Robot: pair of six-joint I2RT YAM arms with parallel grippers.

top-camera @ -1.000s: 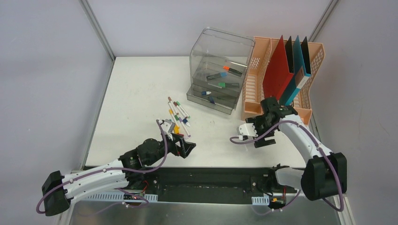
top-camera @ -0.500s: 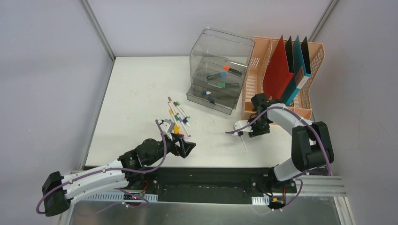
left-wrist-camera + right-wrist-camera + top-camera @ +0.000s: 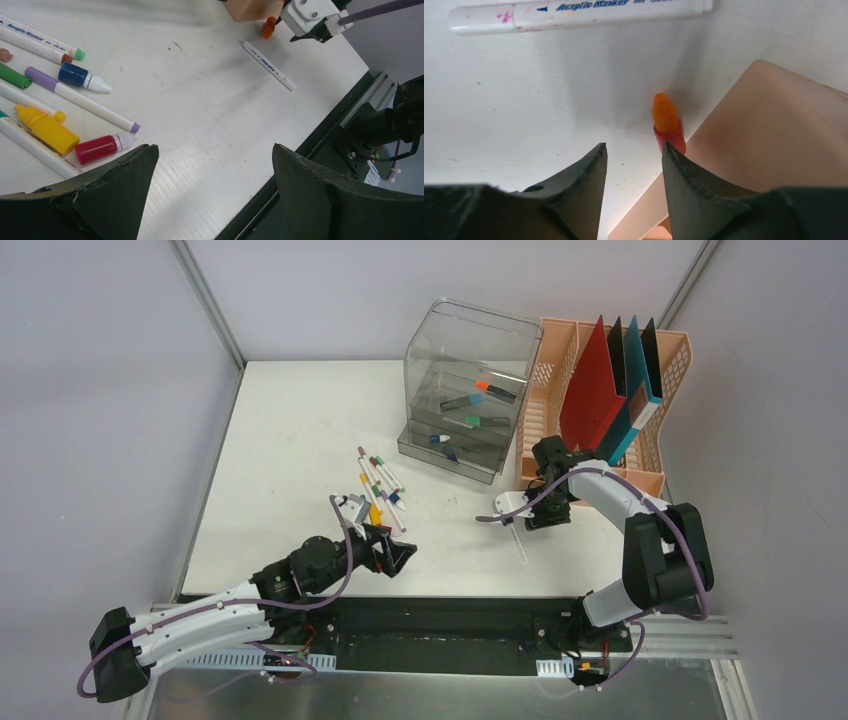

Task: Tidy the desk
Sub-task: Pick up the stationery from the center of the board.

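Note:
On the white desk [image 3: 300,440] a pile of markers and small bottles [image 3: 380,485] lies left of centre. My left gripper [image 3: 395,552] hovers just in front of the pile, wide open and empty [image 3: 215,147]. My right gripper [image 3: 545,510] is low at the near left corner of the peach file rack [image 3: 600,410]. Its jaws [image 3: 634,146] stand partly apart with only bare desk between them. A short red marker with an orange cap [image 3: 666,120] lies just past the right fingertip, against the rack. A white marker [image 3: 517,540] lies loose nearby.
A clear plastic drawer box [image 3: 465,390] holding several markers stands at the back centre. The rack holds red, black and teal folders [image 3: 610,380]. A yellow bottle [image 3: 47,130] and a red bottle [image 3: 100,147] lie nearest my left fingers. The black rail [image 3: 450,615] runs along the front edge.
My right gripper has come down lower at the rack's corner and its jaws have narrowed. The white marker now shows on the desk in front of it. The left arm has not moved.

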